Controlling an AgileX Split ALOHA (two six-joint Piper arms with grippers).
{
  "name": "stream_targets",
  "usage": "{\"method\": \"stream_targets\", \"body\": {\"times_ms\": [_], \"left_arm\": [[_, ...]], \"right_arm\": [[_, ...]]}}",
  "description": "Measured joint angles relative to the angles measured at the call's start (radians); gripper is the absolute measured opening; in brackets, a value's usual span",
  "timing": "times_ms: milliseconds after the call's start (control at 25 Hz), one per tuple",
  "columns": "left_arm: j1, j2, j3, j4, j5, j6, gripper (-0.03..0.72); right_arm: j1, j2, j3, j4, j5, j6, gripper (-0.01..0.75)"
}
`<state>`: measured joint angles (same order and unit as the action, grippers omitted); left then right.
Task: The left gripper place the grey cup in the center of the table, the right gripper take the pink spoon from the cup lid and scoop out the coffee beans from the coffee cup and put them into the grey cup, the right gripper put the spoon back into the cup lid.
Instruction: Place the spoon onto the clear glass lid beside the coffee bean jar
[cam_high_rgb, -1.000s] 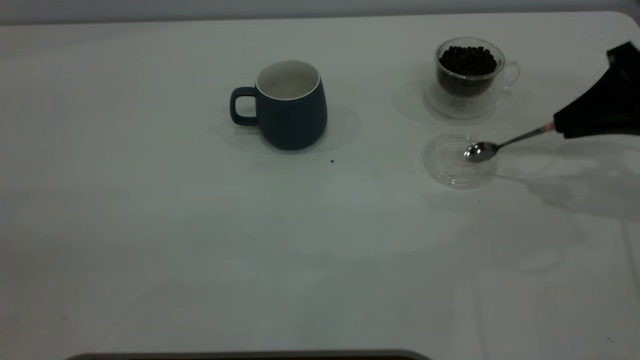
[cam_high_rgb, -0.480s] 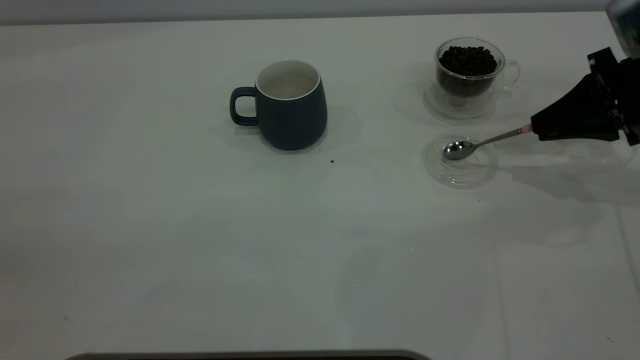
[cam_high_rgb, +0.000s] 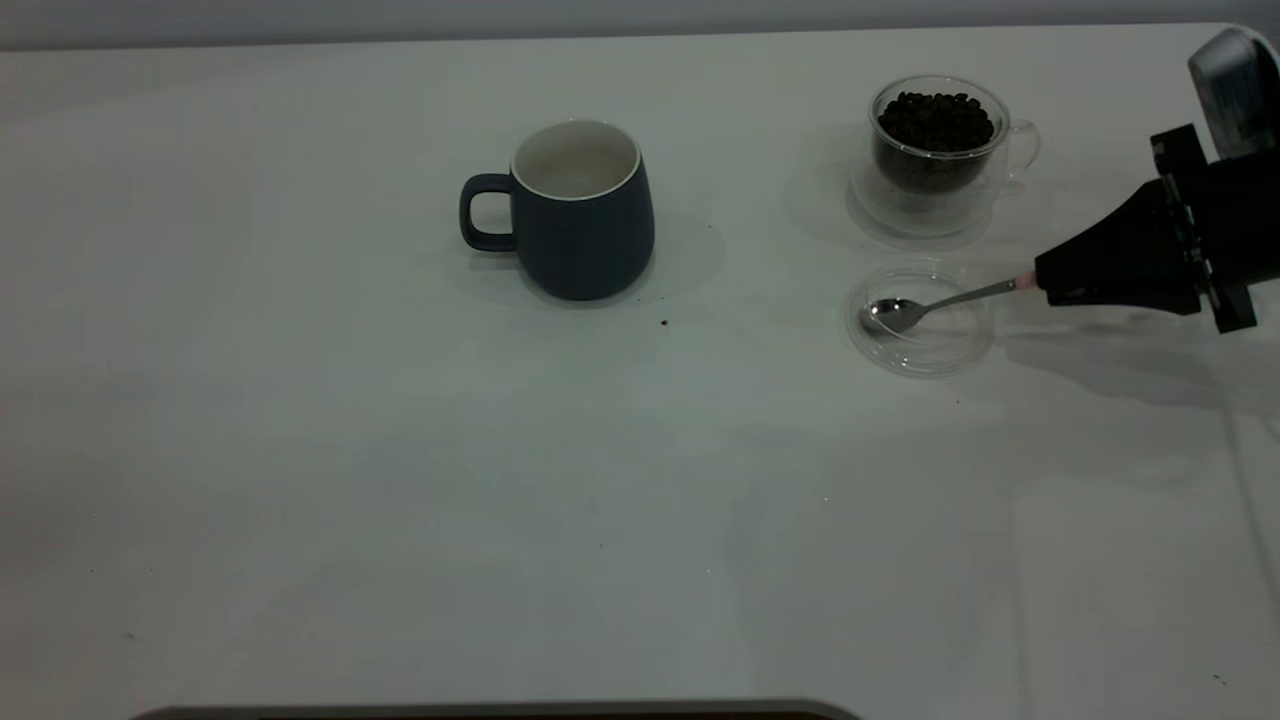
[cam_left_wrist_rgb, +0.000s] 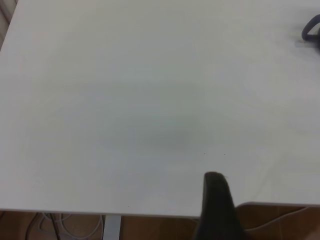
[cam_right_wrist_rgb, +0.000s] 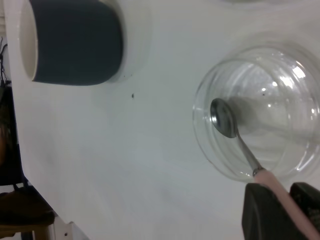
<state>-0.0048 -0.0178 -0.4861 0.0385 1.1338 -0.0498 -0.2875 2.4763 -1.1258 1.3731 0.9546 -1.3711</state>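
The white table (cam_high_rgb: 300, 450) takes up nearly everything, with a few dark specks on it. Near its middle stands the grey cup (cam_high_rgb: 580, 215), upright, its handle toward the left arm's side; how much lies inside is hard to make out. Far over on the right arm's side stands the coffee cup (cam_high_rgb: 937, 150), clear glass, with coffee beans (cam_high_rgb: 936, 118) heaped to its rim. Just in front of it lies the cup lid (cam_high_rgb: 920, 318), so clear that only its rim shows well. The right tool (cam_high_rgb: 1045, 280) reaches in from the table's right edge, most of its arm cut off, and is clamped on the pink spoon (cam_high_rgb: 940, 302); the pink handle is almost all hidden between the fingers. The spoon's long axis runs sideways, bowl down inside the lid, pointing toward the grey cup. Of the left tool (cam_left_wrist_rgb: 216, 210) only one dark finger shows over the table's edge, but the tool is wide open.
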Motion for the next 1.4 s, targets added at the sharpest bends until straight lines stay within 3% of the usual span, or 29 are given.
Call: {"method": "stream_targets", "body": {"times_ms": [360, 640, 880, 1160, 1400], "left_arm": [[0.0, 0.0, 0.0, 0.0, 0.0, 0.0, 0.567], [0.0, 0.0, 0.0, 0.0, 0.0, 0.0, 0.567], [0.0, 0.0, 0.0, 0.0, 0.0, 0.0, 0.567], [0.0, 0.0, 0.0, 0.0, 0.0, 0.0, 0.567], [0.0, 0.0, 0.0, 0.0, 0.0, 0.0, 0.567]], "right_arm": [[0.0, 0.005, -0.004, 0.007, -0.016, -0.02, 0.134], [0.0, 0.006, -0.004, 0.006, -0.027, -0.081, 0.325], [0.016, 0.006, -0.004, 0.029, -0.043, -0.096, 0.418], [0.072, 0.006, -0.004, 0.078, -0.157, -0.178, 0.553], [0.11, 0.006, -0.004, 0.159, -0.206, -0.276, 0.585]]}}
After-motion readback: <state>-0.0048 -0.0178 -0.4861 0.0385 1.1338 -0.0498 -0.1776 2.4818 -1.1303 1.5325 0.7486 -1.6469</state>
